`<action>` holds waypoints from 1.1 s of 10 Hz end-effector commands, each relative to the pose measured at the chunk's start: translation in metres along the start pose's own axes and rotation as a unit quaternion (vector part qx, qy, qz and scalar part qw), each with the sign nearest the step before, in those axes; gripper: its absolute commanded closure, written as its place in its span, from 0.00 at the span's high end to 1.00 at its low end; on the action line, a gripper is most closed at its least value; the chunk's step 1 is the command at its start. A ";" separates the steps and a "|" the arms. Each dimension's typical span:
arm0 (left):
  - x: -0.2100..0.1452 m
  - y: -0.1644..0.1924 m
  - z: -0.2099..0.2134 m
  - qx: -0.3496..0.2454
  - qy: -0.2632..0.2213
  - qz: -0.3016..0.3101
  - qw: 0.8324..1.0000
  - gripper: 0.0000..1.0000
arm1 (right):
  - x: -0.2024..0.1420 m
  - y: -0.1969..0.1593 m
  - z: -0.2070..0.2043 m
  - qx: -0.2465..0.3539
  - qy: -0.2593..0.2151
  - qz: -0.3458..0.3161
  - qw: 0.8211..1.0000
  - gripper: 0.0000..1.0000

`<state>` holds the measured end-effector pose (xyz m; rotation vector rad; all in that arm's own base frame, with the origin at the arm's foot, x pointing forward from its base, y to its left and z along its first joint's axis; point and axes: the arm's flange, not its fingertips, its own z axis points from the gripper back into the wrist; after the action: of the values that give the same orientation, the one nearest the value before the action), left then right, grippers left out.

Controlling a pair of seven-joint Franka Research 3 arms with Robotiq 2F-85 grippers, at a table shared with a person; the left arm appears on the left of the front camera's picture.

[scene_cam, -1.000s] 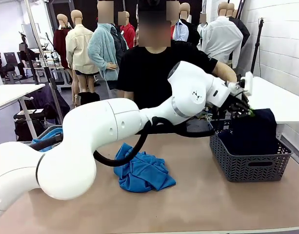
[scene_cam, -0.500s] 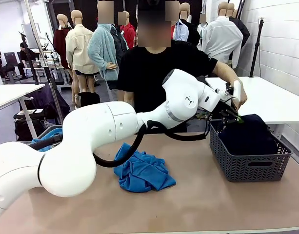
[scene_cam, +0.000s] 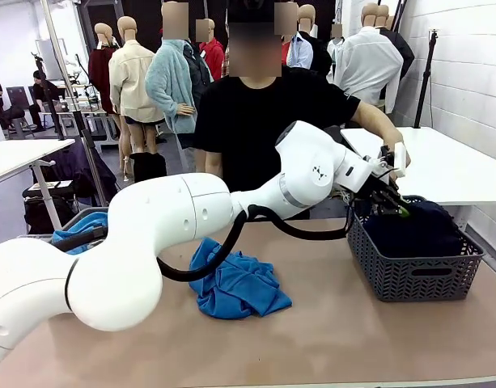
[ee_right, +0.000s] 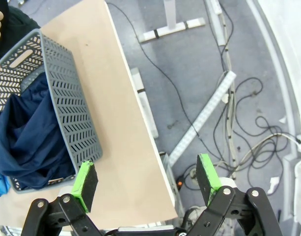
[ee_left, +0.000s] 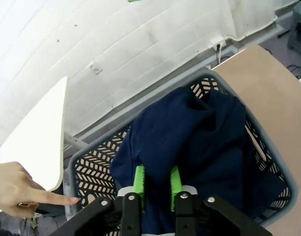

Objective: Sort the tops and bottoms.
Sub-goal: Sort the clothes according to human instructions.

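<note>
My left gripper (ee_left: 156, 173) hung slightly parted over the crumpled navy bottoms (ee_left: 199, 128); the front view added a rumpled blue top (scene_cam: 235, 287).

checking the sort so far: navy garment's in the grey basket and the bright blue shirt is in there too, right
Not quite. The navy garment is in the grey basket, but the bright blue shirt lies crumpled on the table outside it, as the front view shows.

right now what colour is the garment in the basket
Dark navy garment; clearest in left wrist view.
</note>
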<state>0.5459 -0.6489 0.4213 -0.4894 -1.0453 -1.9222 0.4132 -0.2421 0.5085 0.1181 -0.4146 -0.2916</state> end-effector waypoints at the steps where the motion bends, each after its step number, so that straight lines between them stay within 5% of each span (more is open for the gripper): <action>1: 0.016 0.098 -0.056 -0.020 0.017 0.020 0.999 0.77 | -0.001 0.000 0.001 -0.008 0.007 0.004 1.000 1.00; 2: 0.017 0.097 -0.053 -0.030 0.025 0.022 0.999 0.96 | -0.001 0.000 0.001 -0.008 0.007 0.004 1.000 1.00; 3: 0.018 0.096 -0.051 -0.037 0.031 0.025 0.999 1.00 | -0.001 0.000 0.001 -0.008 0.007 0.004 1.000 1.00; 8: 0.038 0.082 -0.001 -0.066 0.067 0.041 0.995 1.00 | -0.001 0.000 0.001 -0.008 0.007 0.004 1.000 1.00; 11: 0.043 0.066 0.079 -0.049 0.132 0.073 0.987 1.00 | -0.001 0.000 0.001 -0.008 0.007 0.004 1.000 1.00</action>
<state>0.5468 -0.6124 0.5051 -0.4260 -0.7968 -1.8818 0.4131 -0.2423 0.5085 0.1182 -0.4146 -0.2919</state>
